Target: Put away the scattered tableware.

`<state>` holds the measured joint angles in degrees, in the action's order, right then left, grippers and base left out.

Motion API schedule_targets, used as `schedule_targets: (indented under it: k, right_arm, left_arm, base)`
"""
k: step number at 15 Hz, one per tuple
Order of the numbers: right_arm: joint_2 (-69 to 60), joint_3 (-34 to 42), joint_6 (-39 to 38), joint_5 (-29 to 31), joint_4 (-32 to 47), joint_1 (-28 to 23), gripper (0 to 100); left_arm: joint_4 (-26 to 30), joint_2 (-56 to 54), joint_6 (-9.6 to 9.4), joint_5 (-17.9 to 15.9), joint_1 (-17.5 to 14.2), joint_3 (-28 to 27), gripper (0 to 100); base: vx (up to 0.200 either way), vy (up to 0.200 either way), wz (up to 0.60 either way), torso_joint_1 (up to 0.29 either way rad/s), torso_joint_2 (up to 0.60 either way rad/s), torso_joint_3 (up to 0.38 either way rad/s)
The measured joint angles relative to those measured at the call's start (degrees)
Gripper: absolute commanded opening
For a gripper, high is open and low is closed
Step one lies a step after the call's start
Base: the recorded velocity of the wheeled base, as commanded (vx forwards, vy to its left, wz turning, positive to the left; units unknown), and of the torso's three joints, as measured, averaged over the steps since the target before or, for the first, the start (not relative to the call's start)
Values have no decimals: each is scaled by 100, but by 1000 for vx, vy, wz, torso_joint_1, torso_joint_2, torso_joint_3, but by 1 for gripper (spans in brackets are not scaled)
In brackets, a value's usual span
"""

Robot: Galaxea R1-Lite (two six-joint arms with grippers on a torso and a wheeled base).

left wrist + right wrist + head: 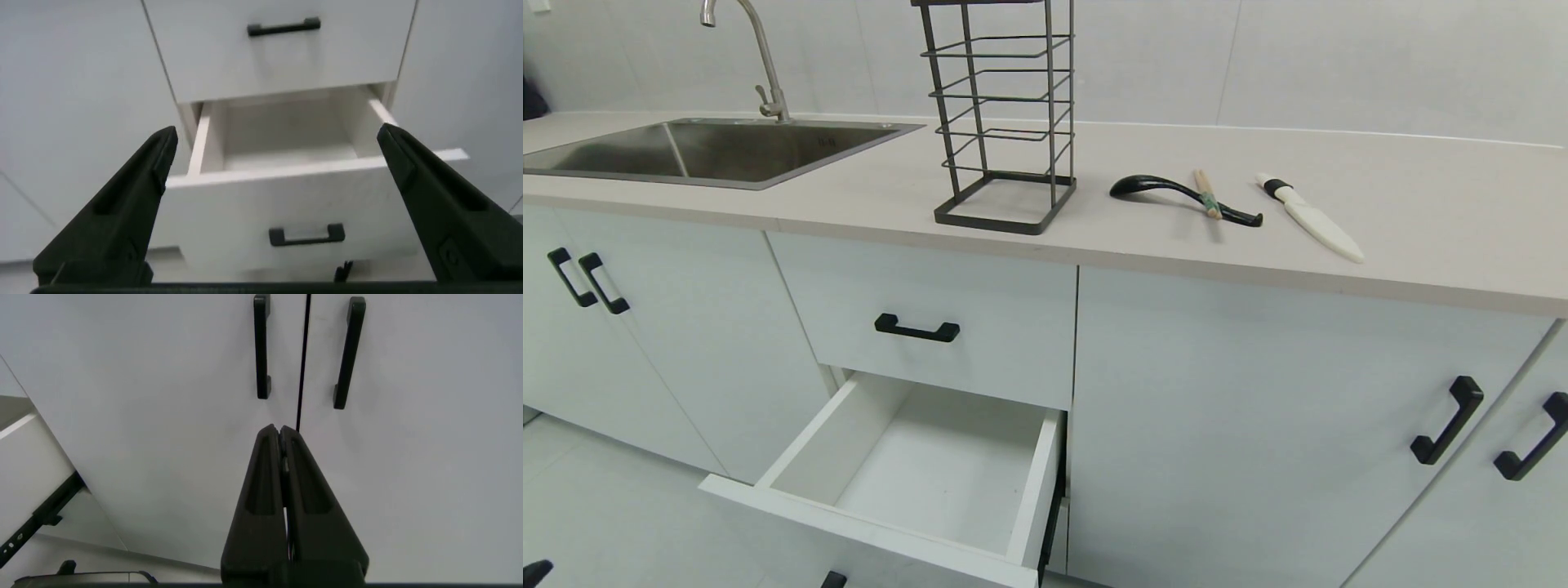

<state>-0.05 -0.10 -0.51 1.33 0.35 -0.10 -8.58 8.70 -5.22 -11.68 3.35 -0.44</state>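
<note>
The left gripper [276, 137] stood spread wide before the open drawer [286, 196], whose front handle [307, 235] its wrist view caught. The right gripper [280, 433] was pinched together, empty, facing cabinet doors [163, 416]. The head view showed the ladle [1132, 186], chopsticks [1201, 183] and knife [1315, 222] lying on the countertop [1421, 204].

We see the wire rack [986, 224] cut off by the head view's top edge, so its upper tiers are lost. The faucet [774, 102] has its arch clipped there too, and the sink [768, 151] runs off the left edge. The open drawer [1033, 482] drops its front panel below the bottom edge. The chopsticks [1205, 194] are too small to tell apart. In the left wrist view, the left gripper [278, 135] has a finger that covers part of the drawer front.
</note>
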Motion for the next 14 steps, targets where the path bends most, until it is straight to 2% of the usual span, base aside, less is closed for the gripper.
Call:
schedule_targets:
  k: [2, 3, 4, 5, 9, 14]
  right_arm:
    - [0, 0, 2, 0, 0, 5, 0]
    - [0, 0, -2, 0, 2, 2, 0]
    - [0, 0, 0, 0, 5, 0, 0]
    - [0, 0, 0, 0, 7, 0, 0]
    - [0, 0, 5, 0, 2, 0, 0]
    - [0, 0, 9, 0, 7, 0, 0]
  left_arm:
    - [618, -460, 139, 99, -243, 23, 100]
    - [697, -592, 218, 391, -291, 26, 100]
    - [829, -700, 385, 820, -313, 30, 100]
    - [861, -769, 471, 928, -330, 33, 100]
    - [868, -870, 512, 939, -343, 44, 100]
    - [874, -875, 489, 941, -343, 44, 100]
  base:
    - [0, 0, 0, 0, 0, 0]
    - [0, 0, 0, 0, 0, 0]
    - [0, 0, 0, 0, 0, 0]
    - [0, 0, 0, 0, 0, 0]
    - [0, 0, 0, 16, -19, -8]
    - [0, 0, 0, 210, -133, -109]
